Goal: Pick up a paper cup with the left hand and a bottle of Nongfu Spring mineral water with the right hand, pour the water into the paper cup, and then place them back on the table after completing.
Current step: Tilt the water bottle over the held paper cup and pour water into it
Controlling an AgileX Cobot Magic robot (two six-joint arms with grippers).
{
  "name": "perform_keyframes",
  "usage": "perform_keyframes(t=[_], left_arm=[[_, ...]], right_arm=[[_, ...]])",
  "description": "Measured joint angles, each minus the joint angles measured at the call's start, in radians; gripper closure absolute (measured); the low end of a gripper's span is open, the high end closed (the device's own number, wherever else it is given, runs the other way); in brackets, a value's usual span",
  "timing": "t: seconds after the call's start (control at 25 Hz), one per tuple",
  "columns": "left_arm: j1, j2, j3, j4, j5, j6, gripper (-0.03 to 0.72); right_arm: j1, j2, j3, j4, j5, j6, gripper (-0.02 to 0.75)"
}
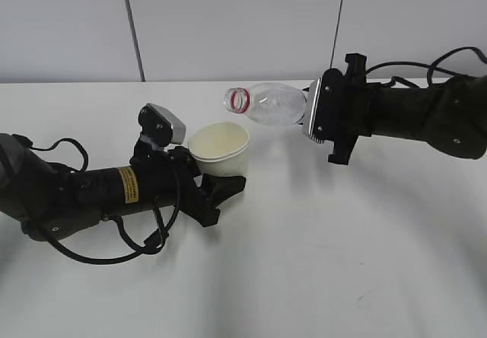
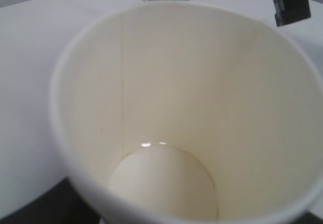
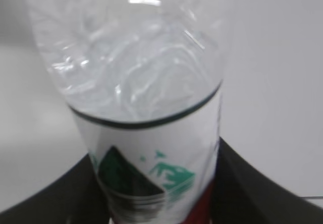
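My left gripper is shut on the white paper cup, holding it low on its wall with the mouth up. In the left wrist view the cup fills the frame, and a shallow pool of clear water lies at its bottom. The clear bottle lies nearly level in the air, its red-ringed mouth pointing left just above and behind the cup's rim. My right gripper is shut on its labelled end. The right wrist view shows black fingers on both sides of the green and white label. No stream shows.
The white table stretches in front of and to the right of the cup. A pale panelled wall stands behind it. The left arm's cable loops over the table beside that arm.
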Motion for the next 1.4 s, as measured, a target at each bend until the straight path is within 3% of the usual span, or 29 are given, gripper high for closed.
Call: perform_keyframes(t=[1.4], left_arm=[[0.0, 0.0, 0.0, 0.0, 0.0, 0.0, 0.291]], right_arm=[[0.0, -0.041, -0.063, -0.022, 0.057, -0.164, 0.372]])
